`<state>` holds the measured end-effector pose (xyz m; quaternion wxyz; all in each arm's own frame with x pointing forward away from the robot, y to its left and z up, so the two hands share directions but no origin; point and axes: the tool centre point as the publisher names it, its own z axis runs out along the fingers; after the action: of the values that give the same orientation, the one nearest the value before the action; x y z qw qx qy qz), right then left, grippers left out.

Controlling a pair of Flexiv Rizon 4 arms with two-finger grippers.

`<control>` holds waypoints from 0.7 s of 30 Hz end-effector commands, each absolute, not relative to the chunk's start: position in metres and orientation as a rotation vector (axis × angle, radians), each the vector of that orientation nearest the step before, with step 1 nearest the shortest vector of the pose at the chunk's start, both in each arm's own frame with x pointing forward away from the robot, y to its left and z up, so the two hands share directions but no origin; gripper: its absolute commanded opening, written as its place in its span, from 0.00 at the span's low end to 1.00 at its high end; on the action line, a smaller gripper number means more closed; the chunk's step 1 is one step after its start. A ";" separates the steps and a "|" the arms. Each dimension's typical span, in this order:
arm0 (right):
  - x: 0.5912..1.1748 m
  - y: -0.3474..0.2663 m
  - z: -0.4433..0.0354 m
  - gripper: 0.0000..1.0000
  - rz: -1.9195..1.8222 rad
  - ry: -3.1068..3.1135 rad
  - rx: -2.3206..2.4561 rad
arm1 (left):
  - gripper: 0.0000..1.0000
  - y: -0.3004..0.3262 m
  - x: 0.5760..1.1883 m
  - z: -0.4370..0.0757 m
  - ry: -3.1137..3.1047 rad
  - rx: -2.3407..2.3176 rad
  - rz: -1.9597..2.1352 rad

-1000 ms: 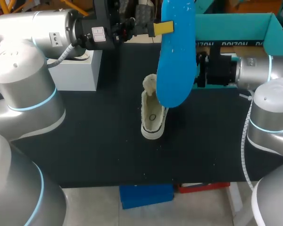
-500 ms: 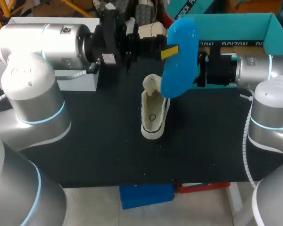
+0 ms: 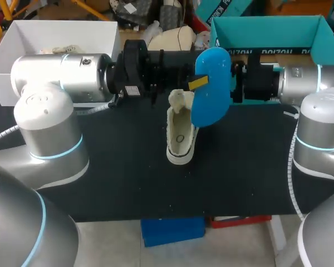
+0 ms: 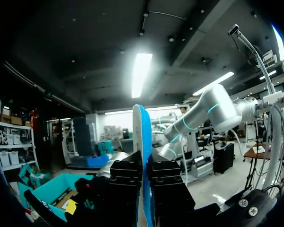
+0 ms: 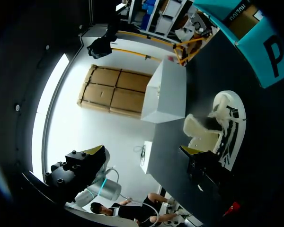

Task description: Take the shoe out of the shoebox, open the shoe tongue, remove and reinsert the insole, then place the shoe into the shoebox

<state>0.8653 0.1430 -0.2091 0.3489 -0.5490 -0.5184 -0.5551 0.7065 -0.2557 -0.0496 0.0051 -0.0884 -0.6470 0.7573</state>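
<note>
A white shoe [image 3: 180, 136] lies on the black table [image 3: 100, 178], its tongue pulled up. High above the shoe hangs the blue insole [image 3: 211, 86], with my left gripper [image 3: 196, 83] shut on its edge. In the left wrist view the insole [image 4: 143, 137] stands edge-on, pinched between the black fingers [image 4: 127, 177]. My right gripper [image 5: 142, 151] is open wide beside the shoe [image 5: 227, 123], on the shoebox side, with nothing between its yellow tips. The teal shoebox [image 3: 317, 39] stands at the back right; in the head view the insole partly hides the right gripper.
A white box [image 3: 22, 39] stands at the back left of the table, behind my left arm. It also shows beyond the shoe as a white box [image 5: 165, 92] in the right wrist view. A black mat covers the table in front of the shoe.
My left arm has brought the insole down from high near the camera but still holds it high above the shoe. The right arm and the shoe have stayed put.
</note>
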 end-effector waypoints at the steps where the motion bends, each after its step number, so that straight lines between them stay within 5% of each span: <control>1: 0.865 0.145 -0.210 1.00 -1.442 -1.341 -1.425 | 0.00 -0.256 0.705 -0.050 -2.031 -0.274 2.371; 10: 0.865 0.145 -0.210 1.00 -1.442 -1.341 -1.425 | 0.00 -0.256 0.705 -0.050 -2.031 -0.274 2.371; 21: 0.865 0.145 -0.210 1.00 -1.442 -1.341 -1.425 | 0.00 -0.227 0.676 -0.107 -2.027 -0.920 2.650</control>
<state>0.8656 0.1430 -0.2089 0.3492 -0.5488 -0.5183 -0.5552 0.6846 -0.2411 -0.0921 -0.0660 -0.2020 -0.6074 0.7655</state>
